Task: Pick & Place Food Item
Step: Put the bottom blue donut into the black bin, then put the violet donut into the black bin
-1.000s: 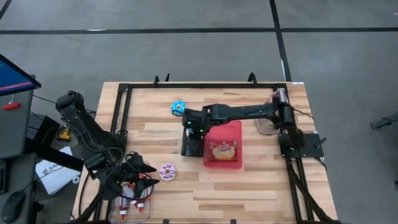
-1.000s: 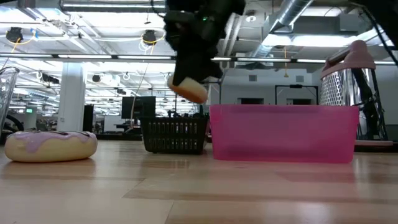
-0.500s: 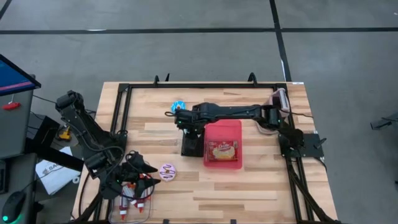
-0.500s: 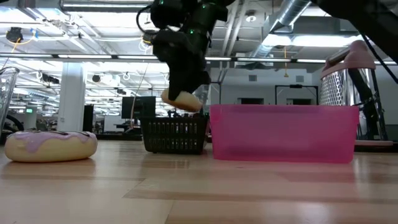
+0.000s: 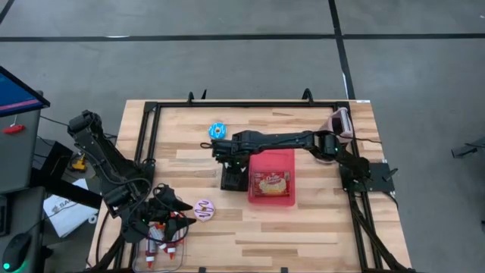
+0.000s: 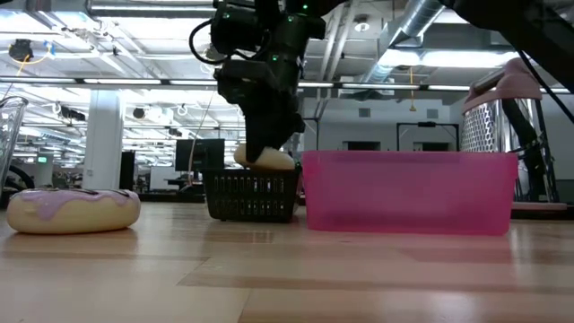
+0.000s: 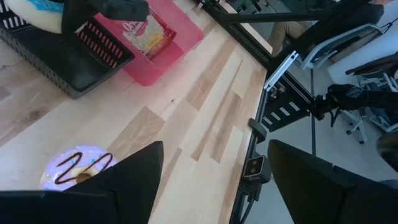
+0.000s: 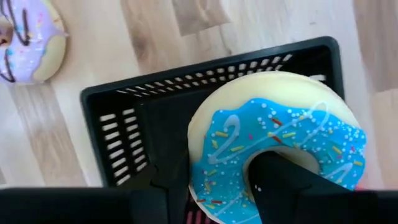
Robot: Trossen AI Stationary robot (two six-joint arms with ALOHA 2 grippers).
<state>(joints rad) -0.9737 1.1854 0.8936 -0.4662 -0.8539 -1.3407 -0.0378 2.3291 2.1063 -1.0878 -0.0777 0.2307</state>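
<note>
Nearest in the low view, at the left edge, a round doughnut with glossy pale purple icing point(image 6: 73, 210) lies flat on the light wooden table point(image 6: 287, 278), whose planks show grain and seams. From above, the same doughnut sits near the lower left of the table, just right of the left gripper point(image 5: 168, 214). That gripper waits there with its fingers spread wide and holding nothing; the left wrist view shows the gap between its two dark fingers open over bare wood.

Farther back, at centre, stands a small black plastic basket point(image 6: 252, 196) with slotted walls. Directly over it the right gripper point(image 6: 269, 152) points downward and pinches a doughnut with blue icing point(image 8: 273, 149): one finger point(image 8: 292, 186) passes through its hole. This doughnut is cream-coloured underneath, and its blue glaze carries coloured sprinkles and white drizzle. In the low view its pale edge shows at about the basket's rim; whether it touches the basket floor cannot be told.

Touching the basket's right side is a translucent pink rectangular bin point(image 6: 408, 192). The high view shows a printed food packet point(image 5: 273, 183) lying in it.

At the right edge of the low view stands a metal grater with a pink top point(image 6: 504, 135). A second blue doughnut point(image 5: 217, 130) lies on the wood above the arm in the high view.

Beyond the table, the room is a large open hall with white pillars, ceiling ducts and strip lights.
</note>
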